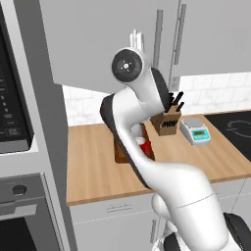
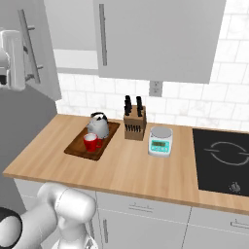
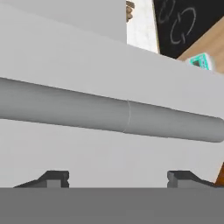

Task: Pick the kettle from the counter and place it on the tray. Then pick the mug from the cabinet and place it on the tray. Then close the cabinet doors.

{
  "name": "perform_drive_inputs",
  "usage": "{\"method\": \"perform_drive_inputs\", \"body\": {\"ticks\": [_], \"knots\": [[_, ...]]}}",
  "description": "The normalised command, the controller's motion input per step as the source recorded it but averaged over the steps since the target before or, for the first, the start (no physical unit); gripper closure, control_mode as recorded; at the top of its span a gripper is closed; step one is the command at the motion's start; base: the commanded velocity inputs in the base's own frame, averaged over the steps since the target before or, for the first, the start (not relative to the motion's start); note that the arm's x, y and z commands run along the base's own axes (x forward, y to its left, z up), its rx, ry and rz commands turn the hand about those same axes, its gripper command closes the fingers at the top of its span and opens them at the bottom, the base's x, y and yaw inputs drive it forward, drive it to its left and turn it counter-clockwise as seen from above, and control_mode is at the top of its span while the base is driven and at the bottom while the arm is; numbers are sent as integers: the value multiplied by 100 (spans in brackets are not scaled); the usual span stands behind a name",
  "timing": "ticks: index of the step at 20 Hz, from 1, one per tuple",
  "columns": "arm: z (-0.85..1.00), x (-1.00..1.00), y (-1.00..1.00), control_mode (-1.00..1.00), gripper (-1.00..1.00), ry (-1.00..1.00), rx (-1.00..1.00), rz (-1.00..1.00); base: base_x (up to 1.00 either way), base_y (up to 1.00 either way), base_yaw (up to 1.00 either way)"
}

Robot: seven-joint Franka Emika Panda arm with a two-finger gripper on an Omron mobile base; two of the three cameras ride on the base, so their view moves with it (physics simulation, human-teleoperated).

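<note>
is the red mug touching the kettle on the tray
Cannot tell. In the right base view the mug stands right in front of the kettle on the tray, overlapping it, so neither contact nor gap shows.

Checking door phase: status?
Gripper open, facing grey bar handle of cabinet door. Silver kettle and red mug on dark wooden tray. Nothing obstructing.

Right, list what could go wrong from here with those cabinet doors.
1. The pincer faces the bar handle with its jaws apart but both on the same side of it; a poor closing could slip off the round bar.
2. The left door hangs open; swinging it may bring the arm against the neighbouring door.
3. Any low swing passes over the kettle and mug on the tray.
</note>
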Motion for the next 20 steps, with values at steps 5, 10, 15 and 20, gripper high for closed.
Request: {"method": "perform_drive_inputs", "body": {"ticks": [5, 10, 15, 20], "knots": [[-26, 71, 5, -100, -100, -29, 1, 34, 0, 0, 0], [-27, 98, 11, -100, -100, -14, 0, 23, 0, 0, 0], [-1, 92, 12, -100, -100, -2, 1, 14, 0, 0, 0], [0, 92, 26, -100, -100, 1, 1, 4, 0, 0, 0]]}}
